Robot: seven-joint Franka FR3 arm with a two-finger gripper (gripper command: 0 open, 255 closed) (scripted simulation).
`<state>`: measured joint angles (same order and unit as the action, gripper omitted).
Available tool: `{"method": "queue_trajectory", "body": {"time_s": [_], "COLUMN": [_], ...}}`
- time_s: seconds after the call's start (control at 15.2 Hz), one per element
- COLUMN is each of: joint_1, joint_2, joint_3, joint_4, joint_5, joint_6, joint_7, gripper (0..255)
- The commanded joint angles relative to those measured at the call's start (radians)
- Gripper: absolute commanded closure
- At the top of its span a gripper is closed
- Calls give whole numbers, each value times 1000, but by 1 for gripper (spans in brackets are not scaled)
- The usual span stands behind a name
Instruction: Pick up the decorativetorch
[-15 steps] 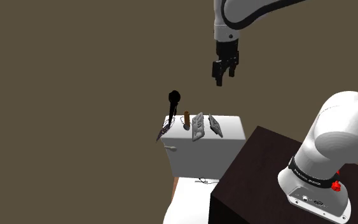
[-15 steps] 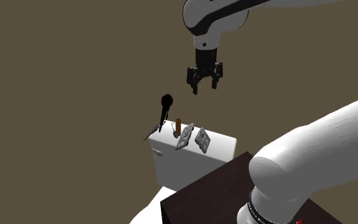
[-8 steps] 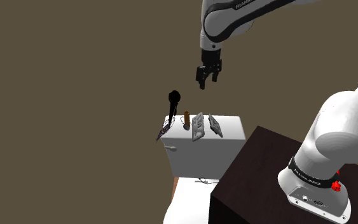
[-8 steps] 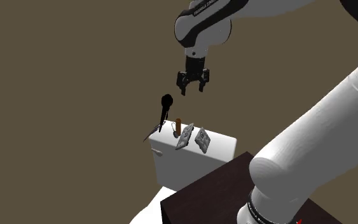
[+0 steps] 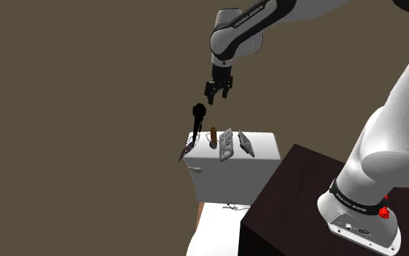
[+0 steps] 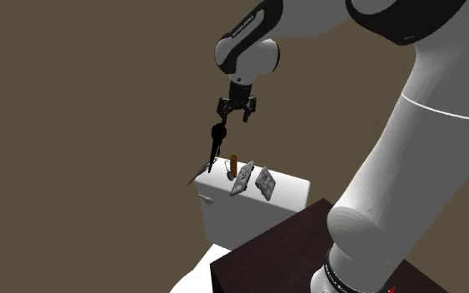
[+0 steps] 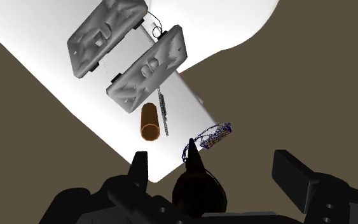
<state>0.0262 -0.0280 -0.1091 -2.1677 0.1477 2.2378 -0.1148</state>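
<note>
The decorative torch (image 5: 198, 113) is a black piece with a round head on a thin stem. It stands tilted at the far corner of a white tank top (image 5: 264, 150), at the shoulder view's left. My gripper (image 5: 216, 97) hangs open just above and a little right of the head. In the second exterior view the gripper (image 6: 234, 113) is right over the torch (image 6: 217, 133). In the wrist view the torch head (image 7: 198, 191) lies between my spread fingers (image 7: 139, 168), touching neither, with the gripper (image 7: 215, 175) close over it.
On the tank top stand a short brown cylinder (image 5: 213, 137) and two grey moulded slabs (image 5: 227, 145) (image 5: 247, 143), close beside the torch. A white seat (image 5: 213, 231) lies below the tank. My dark brown stand (image 5: 290, 193) is at the lower right.
My gripper has travelled left and down in both exterior views, from high right of the tank to just above the torch head. It stayed open. The objects have not moved.
</note>
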Motion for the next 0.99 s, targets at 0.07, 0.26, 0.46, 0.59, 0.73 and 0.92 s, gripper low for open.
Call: {"method": "queue_trajectory", "body": {"time_s": [0.07,0.26,0.46,0.59,0.73,0.92], "joint_1": [0,-6,-18,-25,-27,-29], "joint_2": [94,199,304,352,365,385], "joint_3": [-1,5,19,27,30,35], "joint_4": [69,163,270,323,314,302], "joint_5": [60,121,177,200,207,219], "joint_6": [52,87,109,116,137,169], "joint_7": [-40,-79,-112,-125,-134,-148], "gripper": [0,0,0,0,0,0]}}
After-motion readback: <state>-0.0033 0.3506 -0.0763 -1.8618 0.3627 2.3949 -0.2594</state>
